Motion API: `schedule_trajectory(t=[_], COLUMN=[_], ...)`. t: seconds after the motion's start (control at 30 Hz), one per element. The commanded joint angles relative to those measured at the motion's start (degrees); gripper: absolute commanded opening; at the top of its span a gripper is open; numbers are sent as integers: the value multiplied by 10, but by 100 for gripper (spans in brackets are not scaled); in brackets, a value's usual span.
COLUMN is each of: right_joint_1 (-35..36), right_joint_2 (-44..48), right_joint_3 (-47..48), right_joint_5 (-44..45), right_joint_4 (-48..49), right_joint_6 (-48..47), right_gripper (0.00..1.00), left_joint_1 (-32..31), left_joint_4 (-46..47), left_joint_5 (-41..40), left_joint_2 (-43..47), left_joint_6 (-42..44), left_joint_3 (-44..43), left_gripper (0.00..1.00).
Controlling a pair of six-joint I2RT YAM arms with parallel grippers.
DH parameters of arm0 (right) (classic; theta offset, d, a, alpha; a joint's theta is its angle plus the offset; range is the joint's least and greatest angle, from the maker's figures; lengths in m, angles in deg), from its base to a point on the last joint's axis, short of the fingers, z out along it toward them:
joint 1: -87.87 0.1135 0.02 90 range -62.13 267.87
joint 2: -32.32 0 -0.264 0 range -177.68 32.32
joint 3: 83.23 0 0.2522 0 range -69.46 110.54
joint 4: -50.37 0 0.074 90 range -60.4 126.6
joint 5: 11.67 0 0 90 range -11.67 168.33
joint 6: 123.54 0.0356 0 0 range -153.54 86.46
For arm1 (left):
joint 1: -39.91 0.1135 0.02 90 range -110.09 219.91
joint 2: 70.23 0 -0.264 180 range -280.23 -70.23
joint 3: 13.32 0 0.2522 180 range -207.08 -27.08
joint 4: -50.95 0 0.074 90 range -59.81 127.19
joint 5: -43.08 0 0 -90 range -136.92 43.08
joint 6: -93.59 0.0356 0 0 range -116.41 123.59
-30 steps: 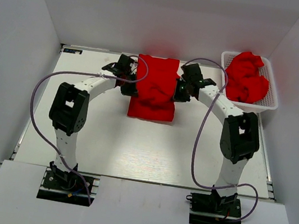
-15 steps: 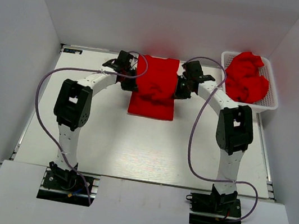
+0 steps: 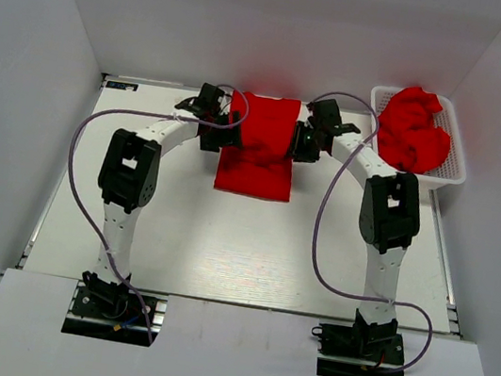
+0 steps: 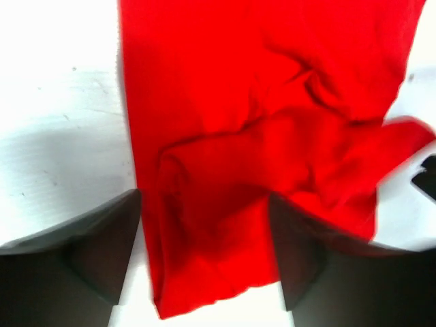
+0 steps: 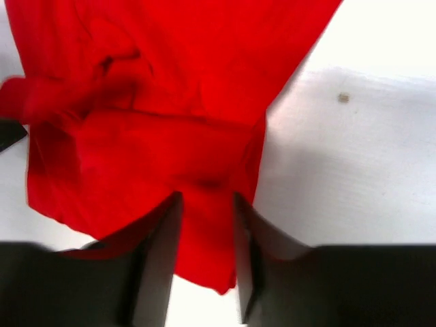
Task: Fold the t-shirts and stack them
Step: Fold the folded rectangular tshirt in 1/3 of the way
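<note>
Surroundings: plain white walls (image 3: 63, 44) on three sides, a white table (image 3: 178, 224) between them, arm bases bolted at its near edge.
Red shirt (image 3: 254, 177): at the far middle of the table, between the two arms. Near part flat and squared, far part a looser, creased layer. Cannot tell whether one garment or one laid over another already folded.
Left gripper (image 4: 204, 204): at the red shirt's left edge. Fingers wide apart, a rumpled fold of cloth lying between them, no squeeze to be seen.
Right gripper (image 5: 207, 204): at the red shirt's right edge. Fingers close together, but opening, not pinching the cloth.
Basket (image 3: 453, 174): white plastic lattice in the far right corner, apart from the red shirt.
Other shirts (image 3: 412, 128): a crumpled red heap filling the basket and rising above its rim; number impossible to tell.
Handling: judged soft, light and limp, with no shape of its own. Likely to sag and bunch wherever unsupported, and to slip out of a shallow pinch. Not fragile.
Where to take hold: probably both side edges at once, one gripper each. Better on a doubled hem or fold than on a single layer, and kept level so the fold line stays straight.
Writing: none readable on cloth, basket, arms or table. No brand tag or label in view.
</note>
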Motion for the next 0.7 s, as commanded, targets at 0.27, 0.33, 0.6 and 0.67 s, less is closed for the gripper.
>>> schedule_trajectory(t=[0.27, 0.33, 0.6, 0.67], right_joint_1=[0, 2, 26, 32], right_joint_2=[43, 75, 205, 215], right_joint_3=[24, -25, -239, -268], right_joint_5=[5, -8, 20, 40], right_joint_4=[-33, -28, 36, 41], right_joint_6=[-40, -38, -9, 4], right_gripper=[90, 90, 90, 90], left_joint_1=[9, 9, -5, -10], left_joint_4=[-32, -20, 19, 32], left_joint_5=[-117, -117, -70, -63], left_joint_2=[143, 186, 270, 270], left_joint_6=[-7, -7, 18, 18], left_joint_3=[48, 83, 255, 285], left_gripper=[100, 100, 100, 100])
